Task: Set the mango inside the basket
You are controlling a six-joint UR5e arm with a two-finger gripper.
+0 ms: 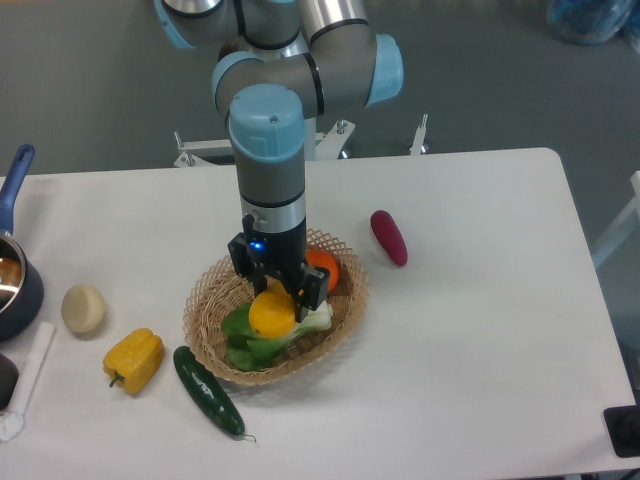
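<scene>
The basket (205,300), a round shallow bowl of light tan wicker with an open, looped rim, sits on the white bench (480,340). Inside it lie a leafy green vegetable (255,345) with a pale stem and a round orange (325,268) toward the back right, partly hidden by the arm. The gripper (275,298) hangs over the middle of the basket, its black fingers closed around the mango (271,313), a smooth yellow oval held just above or touching the greens; I cannot tell which. Outside the basket, a lumpy yellow pepper (134,359) and a dark green cucumber (208,391) lie to the front left, with a pale rounded potato (83,308) further left. A smooth dark red oblong vegetable (389,237) lies to the right. A dark blue pot (15,280) with a long handle stands at the left edge
</scene>
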